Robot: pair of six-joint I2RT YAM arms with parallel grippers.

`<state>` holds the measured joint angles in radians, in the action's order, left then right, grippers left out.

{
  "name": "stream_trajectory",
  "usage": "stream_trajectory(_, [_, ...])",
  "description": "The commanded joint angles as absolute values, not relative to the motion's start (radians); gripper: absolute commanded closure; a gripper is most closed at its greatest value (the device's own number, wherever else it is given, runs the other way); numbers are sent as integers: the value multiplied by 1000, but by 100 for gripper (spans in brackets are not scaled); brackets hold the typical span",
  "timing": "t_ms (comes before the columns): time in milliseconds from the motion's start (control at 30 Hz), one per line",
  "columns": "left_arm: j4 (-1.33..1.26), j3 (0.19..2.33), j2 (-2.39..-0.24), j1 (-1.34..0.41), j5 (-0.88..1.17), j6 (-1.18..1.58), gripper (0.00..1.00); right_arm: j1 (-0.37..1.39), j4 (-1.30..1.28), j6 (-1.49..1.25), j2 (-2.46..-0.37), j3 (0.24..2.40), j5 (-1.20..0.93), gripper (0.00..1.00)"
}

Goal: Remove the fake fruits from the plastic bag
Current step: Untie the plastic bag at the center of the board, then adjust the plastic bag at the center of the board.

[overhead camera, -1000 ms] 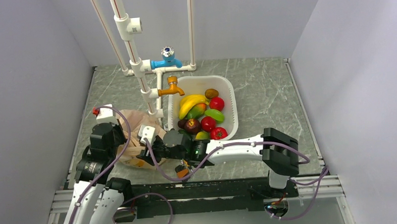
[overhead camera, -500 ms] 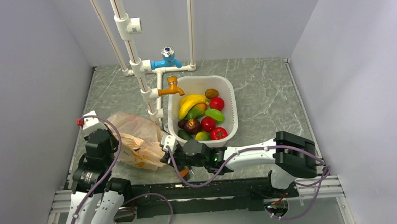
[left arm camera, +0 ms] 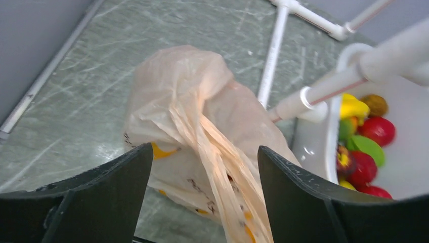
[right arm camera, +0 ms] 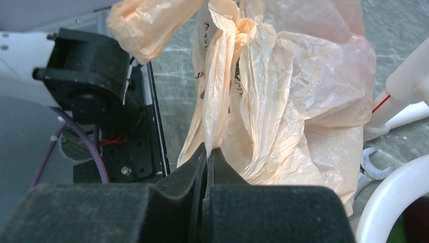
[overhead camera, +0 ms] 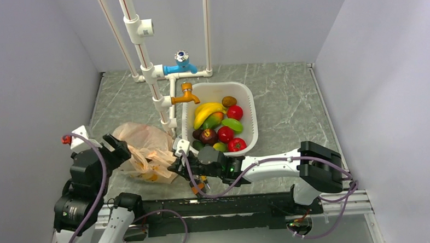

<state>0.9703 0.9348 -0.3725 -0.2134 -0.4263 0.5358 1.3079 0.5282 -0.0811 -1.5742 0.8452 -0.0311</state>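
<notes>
The grey stone table (overhead camera: pixel 288 91) carries a white basin (overhead camera: pixel 250 106) of loose fruit and, just left of it past the white pipe (overhead camera: pixel 155 91), the plastic bag (overhead camera: pixel 143 149), slumped near the front edge; the fake fruits are hidden inside its crinkled film, so how they lie cannot be told; the right gripper (right arm camera: pixel 207 152) has its jaws pressed together on a thin twisted fold of the bag at the side nearest the basin; the left gripper (left arm camera: pixel 205 152) stands with jaws wide apart, holding nothing, facing the bag's other side; the step looks like opening the mouth; to do it well, the left gripper would likely need to pinch a separate layer opposite the right's hold, not the same strand, then draw sideways and low so the film spreads without tearing or slipping, keeping clear of the pipe
</notes>
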Motion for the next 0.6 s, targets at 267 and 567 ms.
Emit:
stream_trajectory(267, [1221,985,-429,-216,37,610,18,1263,540,-255,-1550,914,-64,100])
stream_trajectory(567, [946,812,-365,-216,123,733,49,1253,538,-259,-1532,894,-79,100])
